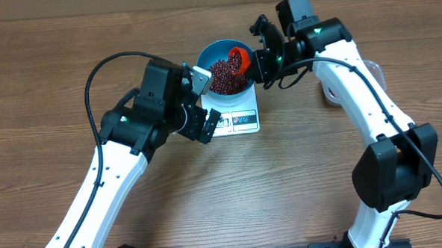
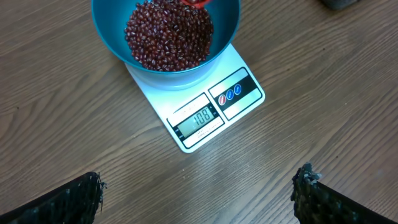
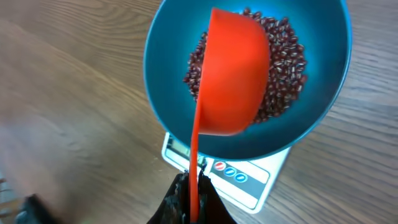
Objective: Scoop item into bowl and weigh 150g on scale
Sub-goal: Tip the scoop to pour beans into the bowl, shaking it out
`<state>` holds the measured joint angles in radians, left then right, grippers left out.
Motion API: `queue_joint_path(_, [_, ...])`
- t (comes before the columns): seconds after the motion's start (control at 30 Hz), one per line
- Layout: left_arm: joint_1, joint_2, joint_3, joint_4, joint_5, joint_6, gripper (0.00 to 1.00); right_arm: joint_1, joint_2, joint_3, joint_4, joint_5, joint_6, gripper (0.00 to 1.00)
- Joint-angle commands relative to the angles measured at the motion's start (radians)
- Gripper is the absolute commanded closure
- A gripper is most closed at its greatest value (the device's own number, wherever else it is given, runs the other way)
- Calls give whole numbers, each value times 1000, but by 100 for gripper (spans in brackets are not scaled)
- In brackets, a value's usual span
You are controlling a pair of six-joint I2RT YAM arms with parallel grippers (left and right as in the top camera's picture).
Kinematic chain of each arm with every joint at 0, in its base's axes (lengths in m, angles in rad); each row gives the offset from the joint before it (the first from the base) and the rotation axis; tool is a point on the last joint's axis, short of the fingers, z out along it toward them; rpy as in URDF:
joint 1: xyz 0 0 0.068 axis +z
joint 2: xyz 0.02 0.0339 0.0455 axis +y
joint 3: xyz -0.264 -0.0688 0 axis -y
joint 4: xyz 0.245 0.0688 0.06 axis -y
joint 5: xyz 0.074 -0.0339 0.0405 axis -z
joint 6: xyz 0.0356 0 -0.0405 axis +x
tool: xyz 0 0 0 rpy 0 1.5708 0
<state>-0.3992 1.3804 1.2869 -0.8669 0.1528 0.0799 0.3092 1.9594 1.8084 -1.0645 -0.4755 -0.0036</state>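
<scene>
Partway: right gripper [image 3: 190, 194] clamps red scoop [image 3: 233, 81] over beans [image 2: 168, 31] in blue bowl [image 2: 104, 31], scale [image 2: 244, 106] short (reads 108); left gripper [image 2: 199, 186] wide open, empty.

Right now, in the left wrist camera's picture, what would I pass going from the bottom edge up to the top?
Open left gripper → scale → bowl holding beans → scoop.
</scene>
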Motion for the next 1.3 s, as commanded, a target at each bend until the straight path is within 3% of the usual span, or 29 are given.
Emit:
queue_joint_path(0.0, [0, -6, -2, 4, -6, -13, 0, 43, 8, 33, 18, 138, 4, 96])
queue_joint_path(0.37, [0, -6, -2, 3, -6, -13, 0, 135, 8, 33, 43, 371, 4, 96])
queue_joint_path(1.27, [0, -6, -2, 3, -6, -13, 0, 138, 8, 33, 51, 371, -24, 96])
